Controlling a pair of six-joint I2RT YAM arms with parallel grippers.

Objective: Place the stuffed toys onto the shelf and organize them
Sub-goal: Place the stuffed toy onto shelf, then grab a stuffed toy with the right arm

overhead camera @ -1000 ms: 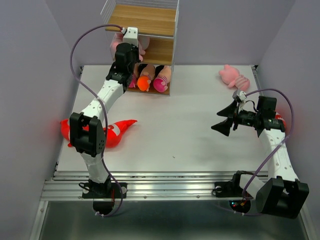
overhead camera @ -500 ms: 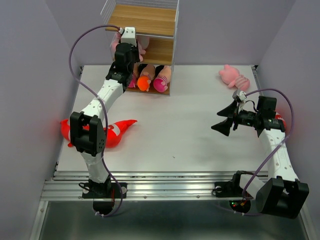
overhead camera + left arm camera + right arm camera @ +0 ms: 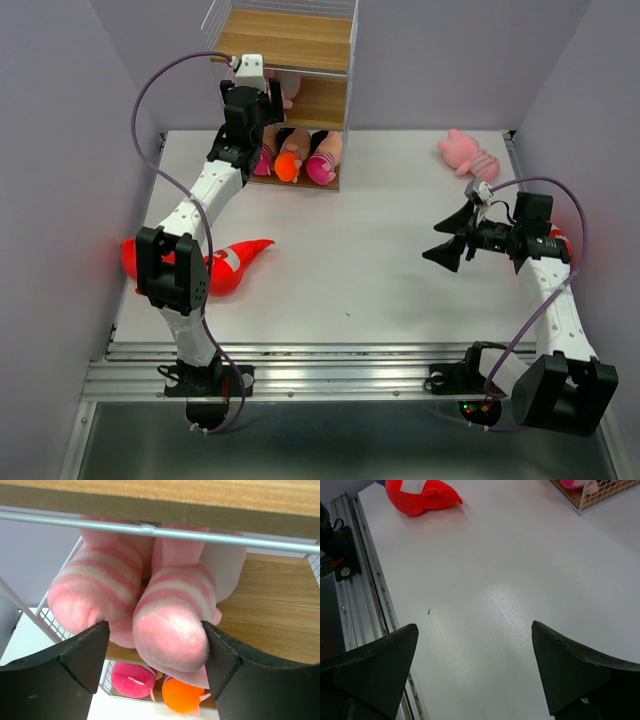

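At the near edge of the table [image 3: 380, 250], both arms rise from their bases. Just beyond the left base, a red shark [image 3: 238, 260] lies on its side, partly hidden under that arm (more red shows past the arm's other side; whether that is a 2nd toy, I cannot tell). Over the bare right half hangs the right gripper [image 3: 446, 240], its fingers spread wide with nothing between them. A patch of red behind its forearm is perhaps another shark. Farther back on the right, a pink striped-leg animal [image 3: 466, 153] lies on the table, well apart from the shelf [image 3: 290, 40]. On the shelf's bottom tier, 3 toys [image 3: 290, 165] lie side by side, their pink, orange and pink ends facing out. At the middle tier, the left gripper [image 3: 154, 630] stands with its jaws wide apart, flanking the striped feet of a pink animal [image 3: 170, 610] resting on that board.
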